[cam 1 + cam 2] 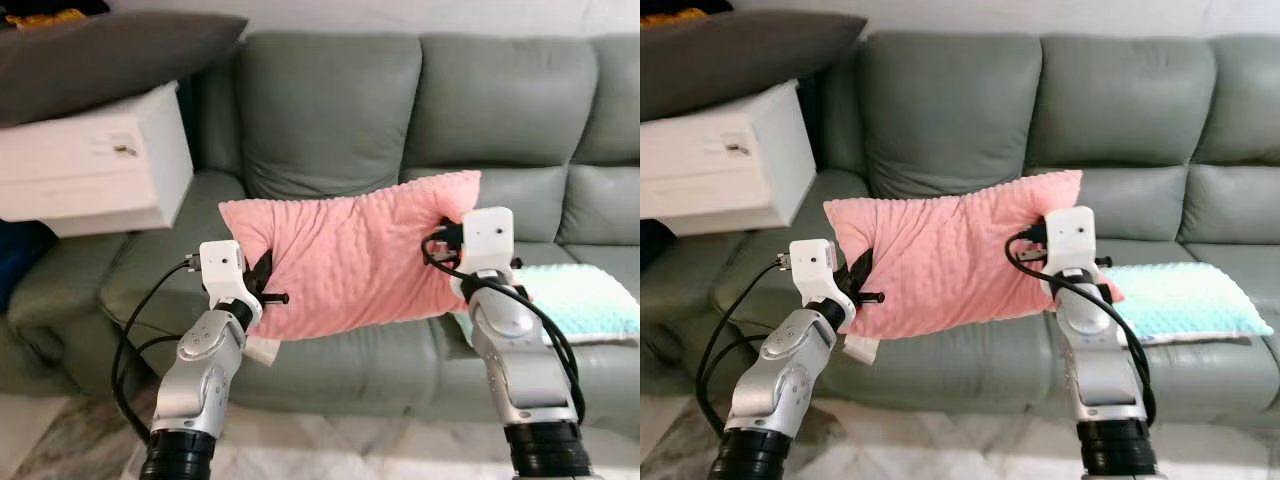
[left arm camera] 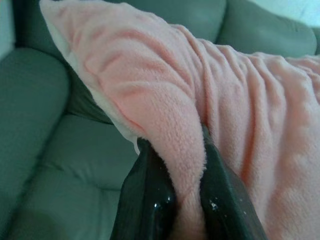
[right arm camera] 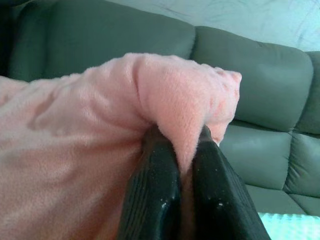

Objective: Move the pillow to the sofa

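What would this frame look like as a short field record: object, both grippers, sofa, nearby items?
object: pink pillow, held up in front of the sofa seat
left gripper: shut on the pillow's left edge
right gripper: shut on the pillow's right upper corner
sofa: grey-green sofa, seat below the pillow
nearby: mint green mat on the right seat; white box on the sofa's left arm with a dark grey cushion on top
task state: pillow not yet set down
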`<state>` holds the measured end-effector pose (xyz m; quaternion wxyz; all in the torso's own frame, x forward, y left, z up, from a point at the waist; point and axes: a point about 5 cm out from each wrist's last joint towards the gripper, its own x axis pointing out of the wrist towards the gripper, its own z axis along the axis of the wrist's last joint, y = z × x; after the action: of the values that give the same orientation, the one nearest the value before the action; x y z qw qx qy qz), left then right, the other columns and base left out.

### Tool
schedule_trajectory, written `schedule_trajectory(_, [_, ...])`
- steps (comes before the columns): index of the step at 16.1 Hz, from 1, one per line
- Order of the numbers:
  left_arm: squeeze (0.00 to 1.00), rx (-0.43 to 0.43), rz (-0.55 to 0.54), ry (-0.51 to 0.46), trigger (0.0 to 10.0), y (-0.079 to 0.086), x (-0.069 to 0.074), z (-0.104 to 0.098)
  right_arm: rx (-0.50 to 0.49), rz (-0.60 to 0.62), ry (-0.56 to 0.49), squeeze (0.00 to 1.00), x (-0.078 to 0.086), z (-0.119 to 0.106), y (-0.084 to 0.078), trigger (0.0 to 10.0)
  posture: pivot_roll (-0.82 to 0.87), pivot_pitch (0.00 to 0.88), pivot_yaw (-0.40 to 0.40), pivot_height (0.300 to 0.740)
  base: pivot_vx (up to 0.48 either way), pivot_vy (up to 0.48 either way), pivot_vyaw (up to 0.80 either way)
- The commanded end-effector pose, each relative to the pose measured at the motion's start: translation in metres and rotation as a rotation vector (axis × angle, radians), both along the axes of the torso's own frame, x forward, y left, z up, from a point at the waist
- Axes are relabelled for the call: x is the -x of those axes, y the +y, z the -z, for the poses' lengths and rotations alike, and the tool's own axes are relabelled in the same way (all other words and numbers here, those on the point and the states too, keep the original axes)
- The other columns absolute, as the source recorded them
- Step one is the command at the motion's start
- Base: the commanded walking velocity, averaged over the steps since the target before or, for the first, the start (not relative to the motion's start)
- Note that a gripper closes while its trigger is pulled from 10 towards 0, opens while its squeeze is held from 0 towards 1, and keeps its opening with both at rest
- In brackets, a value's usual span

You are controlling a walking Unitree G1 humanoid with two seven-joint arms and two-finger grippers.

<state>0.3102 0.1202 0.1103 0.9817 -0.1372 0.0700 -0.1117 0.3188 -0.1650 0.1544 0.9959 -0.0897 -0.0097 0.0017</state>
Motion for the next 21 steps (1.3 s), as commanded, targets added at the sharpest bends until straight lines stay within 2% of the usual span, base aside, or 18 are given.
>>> schedule_trajectory(1, [0.0, -0.023, -0.026, -0.011, 10.0, 0.008, -0.0016, -0.003, -0.012, -0.038, -0.056, 0.0, -0.0023, -0.0135, 0.0121, 10.0, -0.06, 0.0, -0.008, 0.74, 0.0, 0.0, 0.0])
schedule_trajectory(9, [0.0, -0.012, 0.004, -0.032, 10.0, 0.0046, -0.0017, -0.0059, -0.008, -0.038, -0.058, 0.0, -0.0028, -0.0137, 0.0113, 10.0, -0.06, 0.0, -0.007, 0.74, 0.0, 0.0, 0.0])
schedule_trajectory(21, [0.0, -0.007, 0.027, -0.04, 10.0, 0.0026, 0.0001, -0.0069, -0.008, -0.041, -0.054, 0.0, -0.0022, -0.0128, 0.0123, 10.0, -0.06, 0.0, -0.008, 0.74, 0.392, 0.0, 0.0])
